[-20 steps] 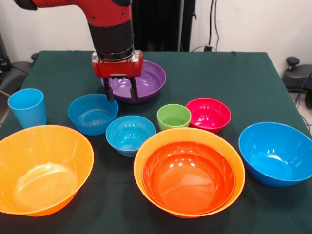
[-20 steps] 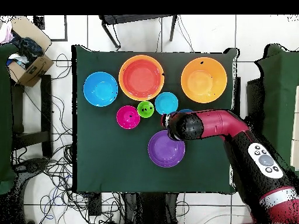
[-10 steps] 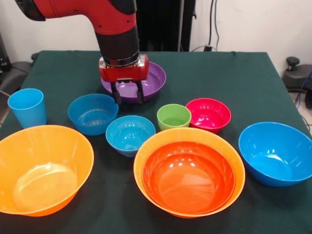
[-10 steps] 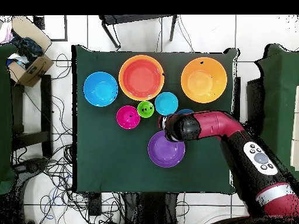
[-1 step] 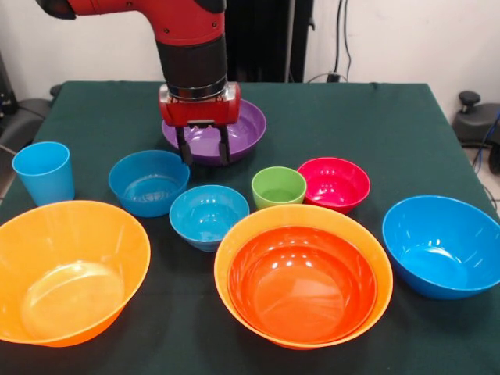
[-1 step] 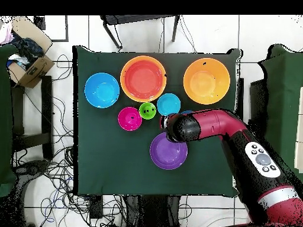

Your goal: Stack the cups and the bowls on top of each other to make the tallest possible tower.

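Front view, read from nine o'clock across to three: we see the light blue cup [image 5: 43, 172] upright at the table's left edge, and at about seven o'clock below it the empty big orange bowl [image 5: 69, 270]. To its right sits a mid-sized blue bowl [image 5: 148, 182], with a smaller blue bowl [image 5: 208, 216] just beside it toward five o'clock. Above these, toward twelve o'clock, our gripper [image 5: 203, 151] hangs at the near rim of the purple bowl [image 5: 242, 129]; its two dark fingers point down fully open, and we see nothing held in them. Whether the tips touch the rim we cannot tell. Right of centre stands the lime green cup [image 5: 279, 187], touching or nearly touching the pink-red bowl [image 5: 334, 183] at its three o'clock. At six o'clock the only stack so far is the red-orange bowl [image 5: 301, 283] nested inside the second big orange bowl [image 5: 306, 219]. The largest blue bowl [image 5: 443, 245] sits alone at about four o'clock. All rest on the dark green table [image 5: 375, 125].
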